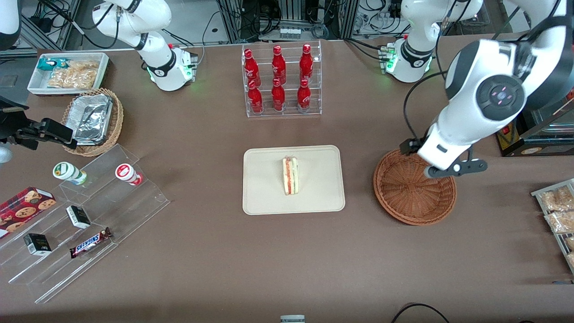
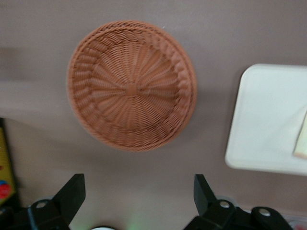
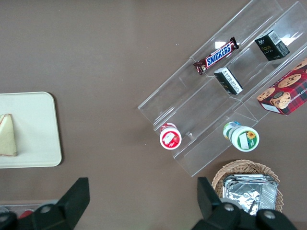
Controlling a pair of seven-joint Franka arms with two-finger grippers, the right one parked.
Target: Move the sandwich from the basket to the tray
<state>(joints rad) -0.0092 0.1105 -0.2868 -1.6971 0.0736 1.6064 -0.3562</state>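
The sandwich is a pale bread wedge with red and green filling, and it lies on the middle of the cream tray. Beside the tray, toward the working arm's end of the table, sits the reddish-brown woven basket with nothing in it. In the left wrist view my gripper hangs high over the table just off the basket, open and holding nothing. A corner of the tray and an edge of the sandwich show there too. The arm's wrist covers part of the basket's rim in the front view.
A clear rack of red bottles stands farther from the front camera than the tray. Toward the parked arm's end are a tan basket of foil containers, a white bin of snacks and acrylic steps with small goods. Snack packets lie at the working arm's end.
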